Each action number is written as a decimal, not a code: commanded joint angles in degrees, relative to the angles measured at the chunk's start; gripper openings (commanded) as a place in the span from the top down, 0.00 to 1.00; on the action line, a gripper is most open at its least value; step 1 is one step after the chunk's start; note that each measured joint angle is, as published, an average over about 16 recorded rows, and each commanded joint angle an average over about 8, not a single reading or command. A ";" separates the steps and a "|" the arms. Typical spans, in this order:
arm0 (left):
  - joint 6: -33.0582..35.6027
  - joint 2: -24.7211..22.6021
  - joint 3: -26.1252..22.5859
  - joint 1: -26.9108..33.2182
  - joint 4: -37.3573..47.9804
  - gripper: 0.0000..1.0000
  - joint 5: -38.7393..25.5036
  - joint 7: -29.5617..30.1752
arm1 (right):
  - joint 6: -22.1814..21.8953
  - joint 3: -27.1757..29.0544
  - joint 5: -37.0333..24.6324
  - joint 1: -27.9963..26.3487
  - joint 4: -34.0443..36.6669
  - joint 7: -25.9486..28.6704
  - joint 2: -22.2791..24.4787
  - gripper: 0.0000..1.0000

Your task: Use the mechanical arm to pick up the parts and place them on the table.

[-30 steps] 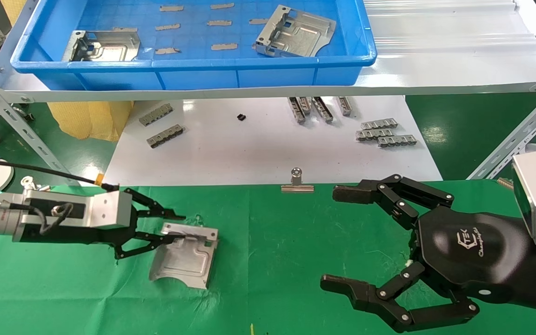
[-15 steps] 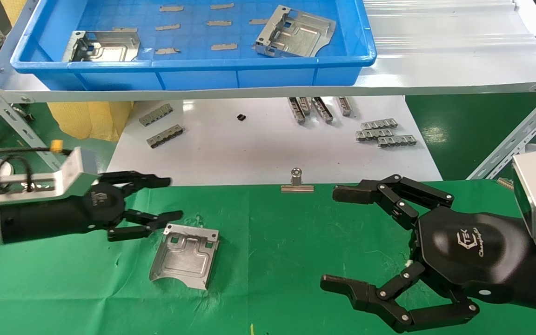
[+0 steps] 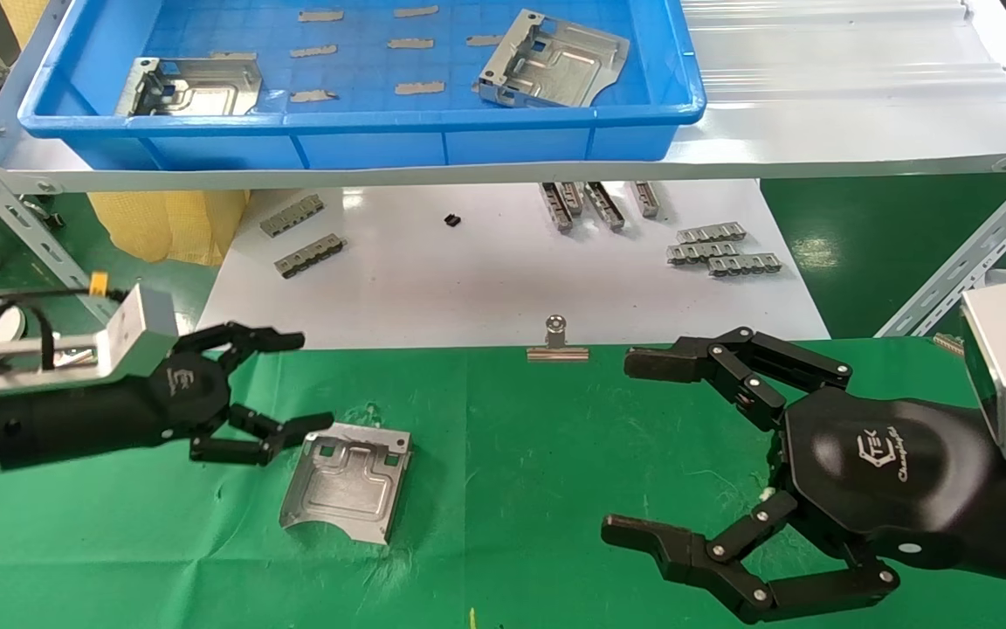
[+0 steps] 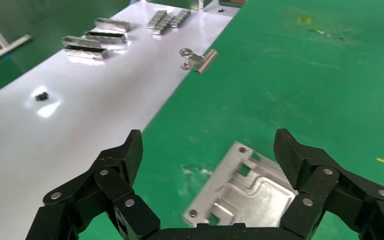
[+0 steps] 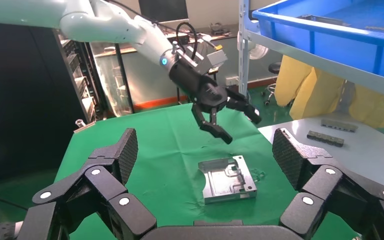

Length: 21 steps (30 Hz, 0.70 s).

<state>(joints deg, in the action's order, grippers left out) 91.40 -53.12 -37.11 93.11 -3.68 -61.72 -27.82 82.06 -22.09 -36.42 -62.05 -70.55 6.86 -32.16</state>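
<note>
One silvery stamped part [image 3: 346, 480] lies flat on the green-clothed table [image 3: 512, 454]; it also shows in the left wrist view [image 4: 245, 192] and the right wrist view [image 5: 227, 179]. My left gripper [image 3: 306, 380] is open and empty, just above and to the left of this part, not touching it; the part sits under its spread fingers in its own view [image 4: 208, 150]. My right gripper [image 3: 630, 445] is open and empty, hovering over the cloth at the right [image 5: 205, 150]. Two more parts [image 3: 193, 86] [image 3: 555, 61] lie in the blue tray [image 3: 363, 118].
The blue tray stands on a white shelf with angled metal struts [image 3: 974, 253] over the far side. Below it a white sheet [image 3: 485, 279] carries grey ribbed strips [image 3: 302, 236] [image 3: 721, 249]. A silver binder clip [image 3: 558, 345] sits at the cloth's far edge.
My left gripper has let go of the part, rolled over and drawn back up and to the left. The part has settled flat on the cloth. The right arm has not moved.
</note>
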 commanded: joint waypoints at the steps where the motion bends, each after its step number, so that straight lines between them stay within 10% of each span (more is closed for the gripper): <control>1: -0.12 0.42 0.50 -0.72 -1.53 0.00 0.49 0.88 | 0.00 0.00 0.00 0.00 0.00 0.00 0.00 0.00; 21: -2.16 6.89 8.04 -12.01 -26.56 0.00 7.58 14.68 | 0.00 0.00 0.00 0.00 0.00 0.00 0.00 0.00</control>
<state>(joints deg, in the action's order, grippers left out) 89.24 -46.23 -29.07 81.11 -30.23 -54.14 -13.14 82.06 -22.09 -36.42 -62.05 -70.55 6.86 -32.16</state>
